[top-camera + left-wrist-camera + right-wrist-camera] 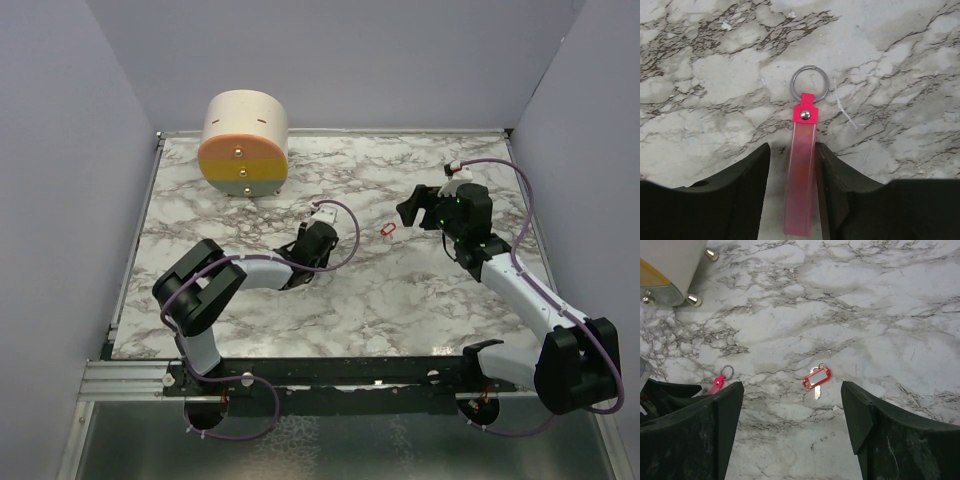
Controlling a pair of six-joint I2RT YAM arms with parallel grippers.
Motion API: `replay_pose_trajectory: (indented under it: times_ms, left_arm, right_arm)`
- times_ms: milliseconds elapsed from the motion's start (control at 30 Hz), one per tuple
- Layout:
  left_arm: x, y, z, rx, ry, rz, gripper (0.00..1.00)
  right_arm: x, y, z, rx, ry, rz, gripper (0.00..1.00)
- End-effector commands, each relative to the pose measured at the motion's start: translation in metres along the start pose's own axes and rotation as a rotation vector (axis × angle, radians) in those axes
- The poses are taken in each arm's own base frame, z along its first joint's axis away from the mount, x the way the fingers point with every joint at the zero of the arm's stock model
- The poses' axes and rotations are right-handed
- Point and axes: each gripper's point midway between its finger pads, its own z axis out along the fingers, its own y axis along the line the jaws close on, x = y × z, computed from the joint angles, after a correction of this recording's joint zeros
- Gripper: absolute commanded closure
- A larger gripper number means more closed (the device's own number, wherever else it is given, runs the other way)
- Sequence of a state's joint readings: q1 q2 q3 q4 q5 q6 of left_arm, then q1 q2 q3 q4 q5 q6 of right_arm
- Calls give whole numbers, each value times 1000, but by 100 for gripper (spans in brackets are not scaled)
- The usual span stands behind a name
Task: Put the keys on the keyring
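Keys (pixel 389 229): in the top cam they are seen as a small red tag laid flat on the marble table (pixel 400 300), right of the cream drum (pixel 245 140) and nearer the arm bases than it. L gripper (pixel 310 238) is held low btwn drum and keys. R gripper (pixel 412 208) is placed just past the keys, on the side away from the drum. The keyring cannot be made out here.

L wrist cam: keyring (pixel 804 150) is laid flat on the marble, metal ring pointed away from the gripper, pink strip run back btwn the two fingers (pixel 740 195). Jaws are set narrow around the strip. One finger is met by its edge and a sliver of table is left at the other, so nothing is clamped.

R wrist cam: the drum (pixel 665 270) is caught top left w/ its brass feet. The keys (pixel 817 379) are seen well apart from it, untouched, ahead of widely spread fingers (pixel 890 435), w/ a silver blade under the tag. The keyring (pixel 720 381) is seen nearer the drum than the keys are.
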State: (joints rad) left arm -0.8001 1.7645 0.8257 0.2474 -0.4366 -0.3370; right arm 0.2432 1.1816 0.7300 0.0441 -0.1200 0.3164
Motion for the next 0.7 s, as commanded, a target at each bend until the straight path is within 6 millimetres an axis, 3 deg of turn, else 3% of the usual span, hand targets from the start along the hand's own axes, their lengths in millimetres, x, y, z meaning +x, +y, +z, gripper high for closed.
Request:
replay_pose_trajectory:
  times_ms: [0,267,500,667]
  left_arm:
    - [6,19,-7,-12,36,30,57]
    - [-2,18,-11,75,11,9,57]
    - [-7,10,-3,134,7,7,40]
    - [2,8,11,136,40,15,37]
  right_arm:
    - [-7,0,-5,13,-23,-17,20]
    - [-5,0,-2,7,-13,-16,20]
    - [-4,0,-2,10,-11,-17,20]
    - [-4,-1,-2,13,-11,-19,20]
